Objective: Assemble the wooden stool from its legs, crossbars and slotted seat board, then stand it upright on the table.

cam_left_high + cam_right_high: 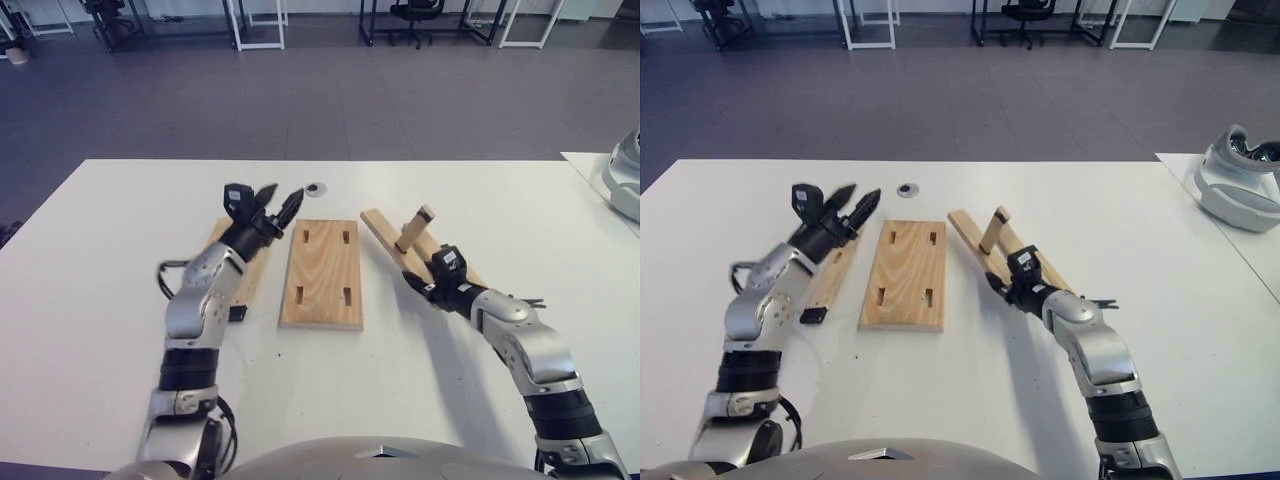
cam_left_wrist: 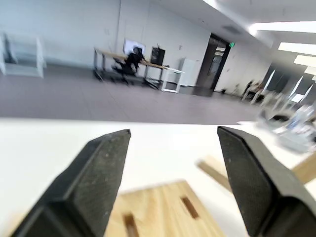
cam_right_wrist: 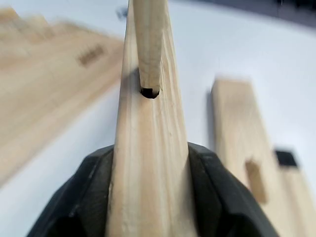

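On the table's right side, the right gripper (image 1: 420, 283) is clamped on the near end of a wooden leg (image 3: 148, 128), and a short crossbar (image 1: 414, 229) rises tilted from its slot. Gripped this close to one end, the leg could swivel between the fingers, and any twist might jam the crossbar or lever it out. A second leg (image 3: 237, 138) lies just beside it and would be easy to knock. The left gripper (image 1: 282, 197), spread wide and empty, hovers above another leg (image 1: 838, 275) left of the slotted seat board (image 1: 320, 270). Nothing pins that board, so a push would likely slide it across the smooth white table (image 1: 100, 300). A round grommet (image 1: 316, 188) sits beyond the board and a headset (image 1: 1238, 180) rests on the neighbouring table. Behind are grey floor, desks and an office chair (image 1: 415, 12).
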Controlling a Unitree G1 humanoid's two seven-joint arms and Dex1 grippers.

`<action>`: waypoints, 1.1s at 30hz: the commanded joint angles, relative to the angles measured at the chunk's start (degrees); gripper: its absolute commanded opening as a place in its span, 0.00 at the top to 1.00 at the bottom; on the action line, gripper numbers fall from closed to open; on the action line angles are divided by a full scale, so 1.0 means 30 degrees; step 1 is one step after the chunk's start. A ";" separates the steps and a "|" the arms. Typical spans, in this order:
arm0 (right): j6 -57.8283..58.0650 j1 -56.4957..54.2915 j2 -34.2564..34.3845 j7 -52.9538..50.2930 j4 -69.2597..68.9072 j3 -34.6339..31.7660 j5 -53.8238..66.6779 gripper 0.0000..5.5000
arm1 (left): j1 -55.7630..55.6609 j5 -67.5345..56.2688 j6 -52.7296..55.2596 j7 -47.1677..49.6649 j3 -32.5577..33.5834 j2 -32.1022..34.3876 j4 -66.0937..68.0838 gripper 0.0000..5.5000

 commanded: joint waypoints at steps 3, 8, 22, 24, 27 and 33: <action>-0.3513 -0.0459 -0.1172 0.2437 -0.1742 0.0852 -0.0552 0.62 | 0.0173 -1.0411 0.6748 0.2314 0.3436 -0.2028 -0.0240 0.41; -0.4329 -0.1143 -0.0552 0.2971 -0.2721 0.1809 -0.0414 0.62 | -0.0124 -1.3676 0.8427 0.3942 0.3380 -0.2173 -0.0716 0.41; -0.3953 -0.0618 -0.0543 0.3891 -0.4165 0.2979 0.0040 0.62 | -0.0091 -1.3795 0.7565 0.4494 0.2763 -0.2176 -0.0896 0.62; -0.3973 -0.0591 -0.0526 0.3889 -0.4156 0.2982 0.0044 0.62 | 0.0026 -1.3686 0.7350 0.4292 0.2612 -0.2189 -0.1080 0.69; -0.3999 -0.0593 -0.0472 0.3855 -0.4152 0.2941 0.0067 0.62 | 0.0299 -1.3307 0.6852 0.3810 0.2406 -0.2071 -0.1295 0.77; -0.3679 -0.0426 -0.0148 0.3668 -0.4337 0.2759 0.0540 0.49 | 0.1002 -1.2901 0.6005 0.3997 0.2505 -0.2005 -0.2096 0.81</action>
